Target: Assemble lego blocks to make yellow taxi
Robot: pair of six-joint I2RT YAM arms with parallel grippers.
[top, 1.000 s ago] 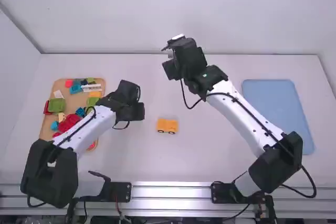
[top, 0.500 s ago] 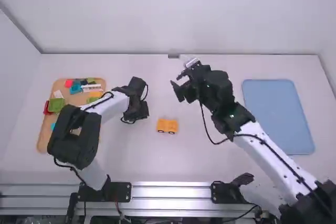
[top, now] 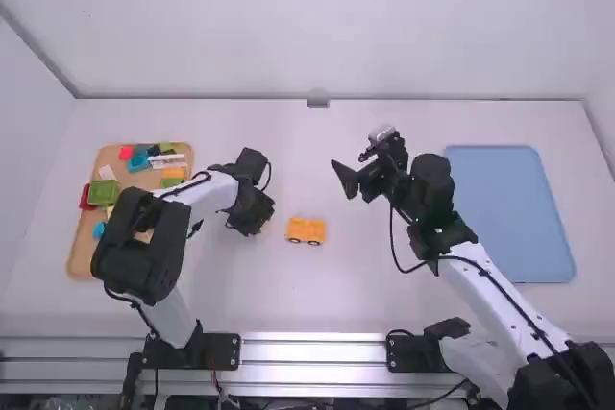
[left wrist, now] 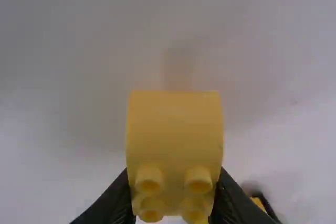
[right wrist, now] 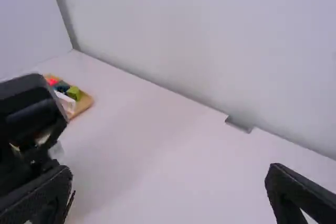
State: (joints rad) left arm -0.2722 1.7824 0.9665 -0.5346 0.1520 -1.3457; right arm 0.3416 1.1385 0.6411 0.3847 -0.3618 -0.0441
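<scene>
No legible text or numbers.

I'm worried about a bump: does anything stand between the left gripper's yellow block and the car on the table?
Nothing visible does: between the yellow block in the left gripper and the car lies bare table.

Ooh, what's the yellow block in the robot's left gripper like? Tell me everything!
The yellow block looks like plastic. It has a smooth, plain part and four round studs with hollow-looking middles, in two rows of two. The left gripper has it pinched between its two black fingers, one on each side, over the white table, near the little toy car.
</scene>
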